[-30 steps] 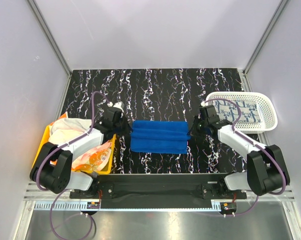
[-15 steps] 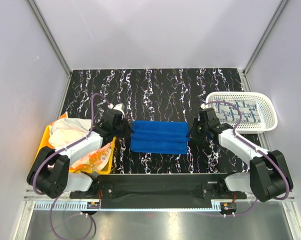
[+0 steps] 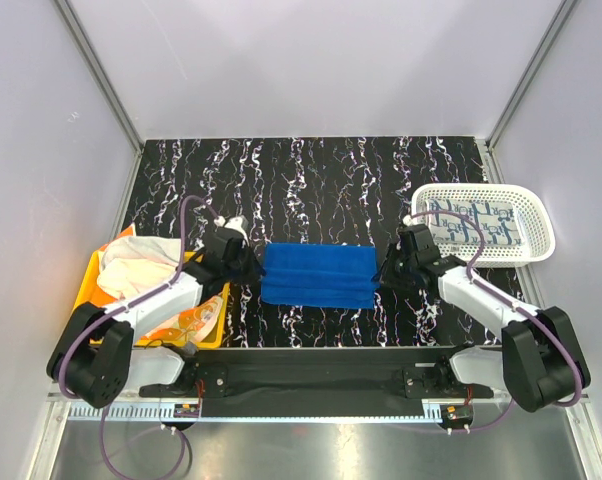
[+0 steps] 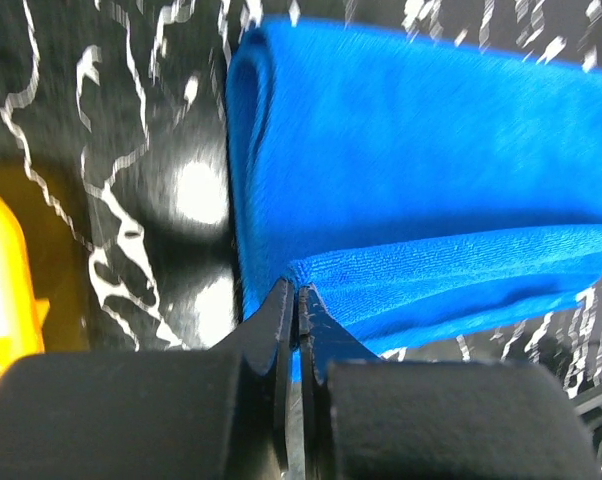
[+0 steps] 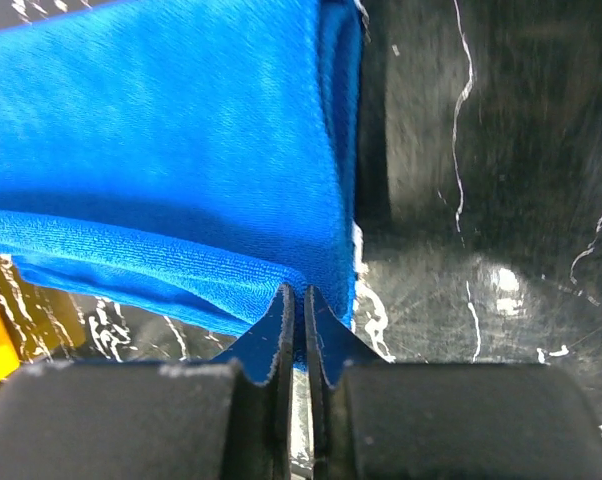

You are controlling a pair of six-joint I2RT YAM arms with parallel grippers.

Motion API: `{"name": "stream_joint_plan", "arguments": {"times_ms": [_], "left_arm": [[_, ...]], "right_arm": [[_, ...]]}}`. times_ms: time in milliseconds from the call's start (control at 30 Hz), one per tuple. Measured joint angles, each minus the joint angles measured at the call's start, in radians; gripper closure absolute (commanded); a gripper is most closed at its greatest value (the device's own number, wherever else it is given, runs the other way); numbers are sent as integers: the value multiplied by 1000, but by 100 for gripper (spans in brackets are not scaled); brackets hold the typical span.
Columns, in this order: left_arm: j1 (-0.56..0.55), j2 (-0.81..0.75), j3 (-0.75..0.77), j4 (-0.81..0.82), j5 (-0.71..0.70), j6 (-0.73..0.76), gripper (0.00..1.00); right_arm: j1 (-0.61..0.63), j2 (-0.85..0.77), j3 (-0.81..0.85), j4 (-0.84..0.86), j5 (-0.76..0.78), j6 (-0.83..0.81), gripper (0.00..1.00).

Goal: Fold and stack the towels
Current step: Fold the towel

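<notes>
A royal blue towel (image 3: 318,274) lies folded into a long band on the black marbled table between my arms. My left gripper (image 3: 258,272) is shut on a corner of the towel's left end (image 4: 311,270), lifting a top layer. My right gripper (image 3: 380,276) is shut on a corner of its right end (image 5: 281,270). A white towel with blue pattern (image 3: 474,222) lies in the white basket. Off-white and orange-and-white towels (image 3: 146,262) sit crumpled in the yellow bin.
The white perforated basket (image 3: 536,228) stands at the right edge of the table. The yellow bin (image 3: 85,283) stands at the left, next to my left arm. Pale walls surround the table.
Both grippers have moved toward the near edge, drawing the towel's top layer forward. The towel band looks about as wide as before from front to back.
</notes>
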Motion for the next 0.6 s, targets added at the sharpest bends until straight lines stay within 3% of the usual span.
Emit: {"name": "stream_joint_plan", "arguments": {"times_ms": [67, 100, 200, 333, 467, 600], "left_arm": [[-8, 0, -23, 4, 0, -6, 89], [-12, 0, -37, 11, 0, -13, 77], [-23, -4, -58, 13, -3, -23, 63], [-29, -69, -70, -20, -8, -31, 60], [-34, -180, -47, -70, -17, -32, 59], [-37, -184, 27, -101, -24, -31, 60]], "right_arm": [[4, 0, -24, 13, -3, 9, 84], [5, 0, -35, 17, -7, 14, 77], [5, -16, -65, 31, -15, 24, 68], [5, -100, -85, 13, -25, 31, 57], [6, -197, -73, -25, -23, 32, 55], [6, -225, -19, -66, -9, 32, 54]]}}
